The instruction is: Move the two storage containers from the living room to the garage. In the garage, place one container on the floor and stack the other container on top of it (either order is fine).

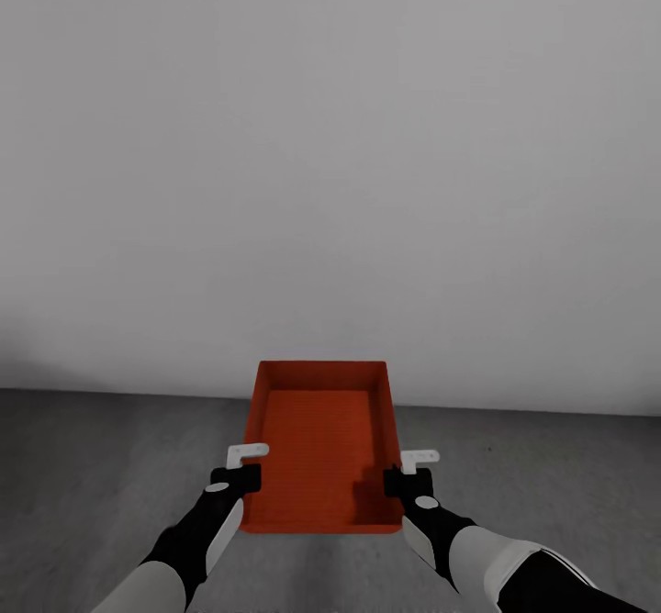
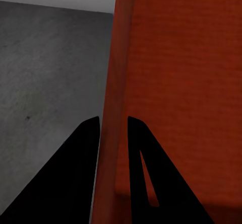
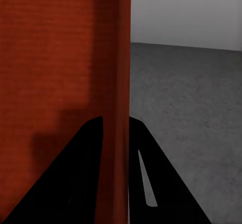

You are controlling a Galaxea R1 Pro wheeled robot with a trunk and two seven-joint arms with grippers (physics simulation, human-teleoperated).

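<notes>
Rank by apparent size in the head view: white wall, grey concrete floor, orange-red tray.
1. Plain white wall, largest by far.
2. Dark grey concrete floor.
3. Orange-red open-topped tray, smallest, though nearest the camera.

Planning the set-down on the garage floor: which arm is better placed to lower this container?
Neither alone; both. The left gripper pinches the storage container's left wall, the right gripper its right wall, at about matching spots. Lowering it level onto the concrete floor likely needs both together.
</notes>
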